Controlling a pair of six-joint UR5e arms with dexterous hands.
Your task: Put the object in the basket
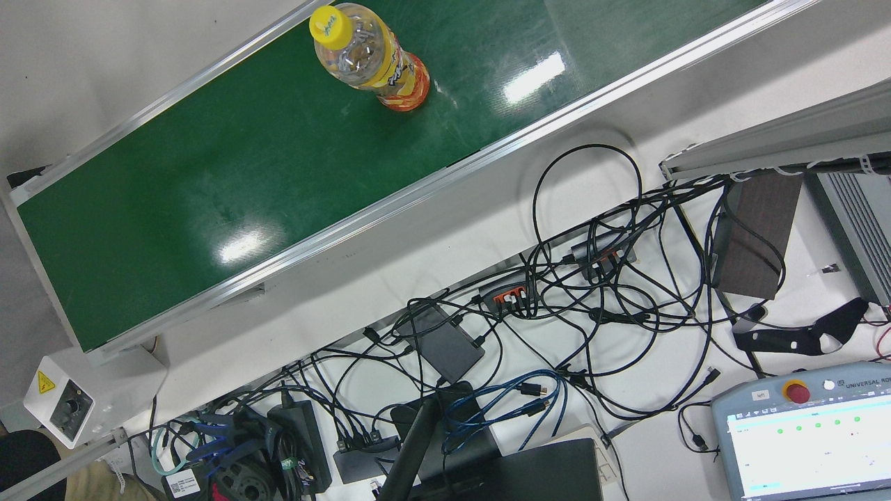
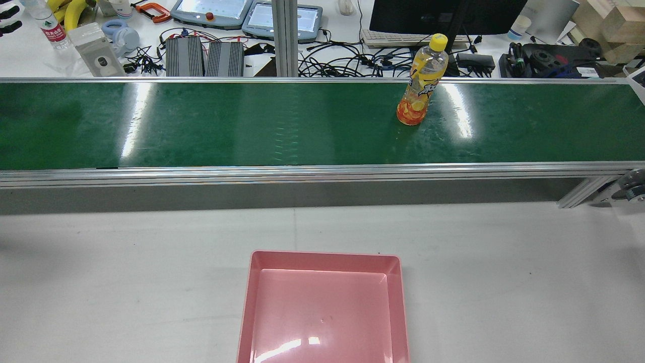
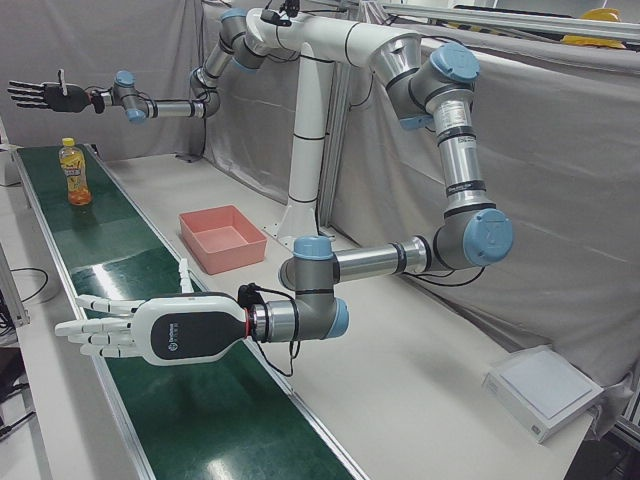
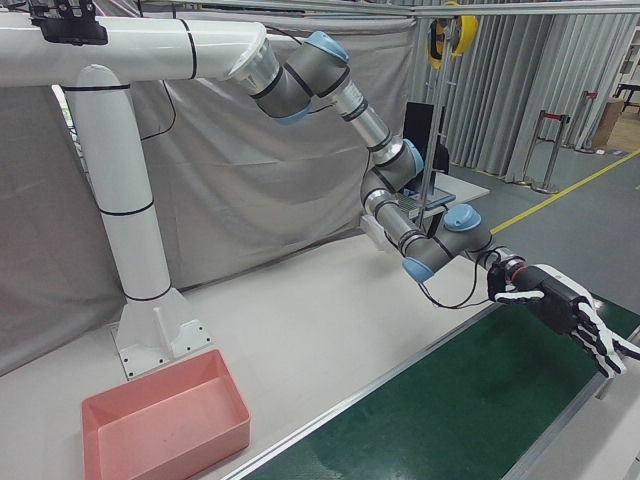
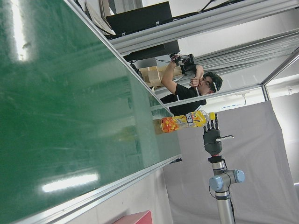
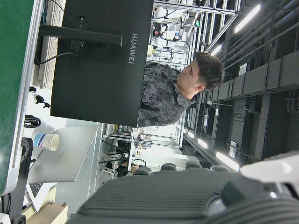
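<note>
Bottle upright on the belt, both hands open and empty, basket empty.

Front view: the bottle (image 1: 369, 59) stands at upper centre on the green belt (image 1: 209, 188). Rear view: the bottle (image 2: 421, 83) is right of centre, on the belt's far half; the pink basket (image 2: 325, 257) sits at bottom centre, well apart from it. Left-front view: the left hand (image 3: 150, 330), lower left, hovers over the belt with fingers spread, holding nothing; the right hand (image 3: 45, 95), upper left, is splayed above the bottle (image 3: 73, 172); the basket (image 3: 235, 258) lies at centre. Right-front view: the left hand (image 4: 570, 310), far right, spreads its fingers over the belt. Left hand view: the bottle (image 5: 184, 122) shows at centre, right hand (image 5: 212, 133) beside it. Right hand view: a monitor (image 6: 103, 60) and a person (image 6: 177, 88).
</note>
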